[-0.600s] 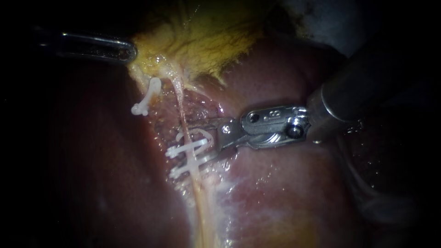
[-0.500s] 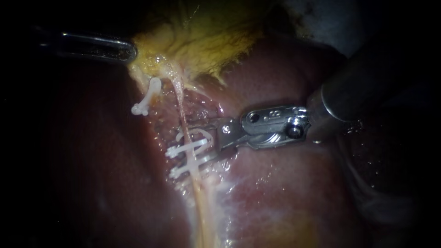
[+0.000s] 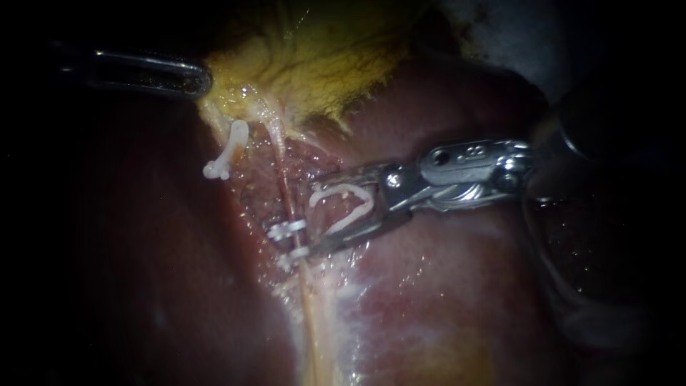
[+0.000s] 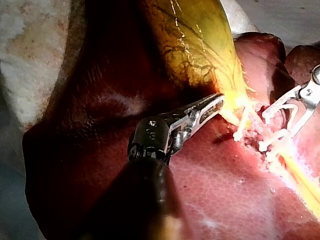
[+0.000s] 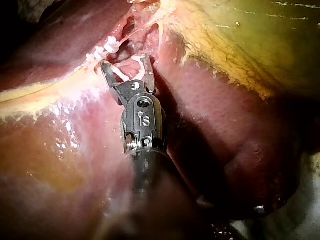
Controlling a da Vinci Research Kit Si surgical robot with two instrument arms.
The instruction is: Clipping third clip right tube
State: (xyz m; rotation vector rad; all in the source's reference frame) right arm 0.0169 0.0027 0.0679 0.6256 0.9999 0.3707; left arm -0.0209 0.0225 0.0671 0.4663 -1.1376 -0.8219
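Observation:
The right tube (image 3: 281, 179) runs down from the yellow gallbladder (image 3: 314, 64) and carries two white clips (image 3: 287, 229) close together. My right instrument (image 3: 318, 213) stands just right of the tube, with its lower jaw tip at the tube's edge. Its jaws stand wide apart, with an open white clip (image 3: 343, 189) seated between them and touching both. The right wrist view shows the same loaded clip (image 5: 120, 73) in the jaws (image 5: 126, 61). My left instrument (image 3: 200, 78) has its jaws shut on the gallbladder's lower edge, as its own view (image 4: 219, 101) also shows.
Another white clip (image 3: 230, 150) sits on the short left tube below the left instrument's tip. Dark red liver (image 3: 443, 286) lies under and around everything. Pale wet tissue (image 3: 336, 307) follows the tube downward.
My right instrument has drawn back from the tube, up and to the right, with the open clip still in its jaws. The left instrument has not moved.

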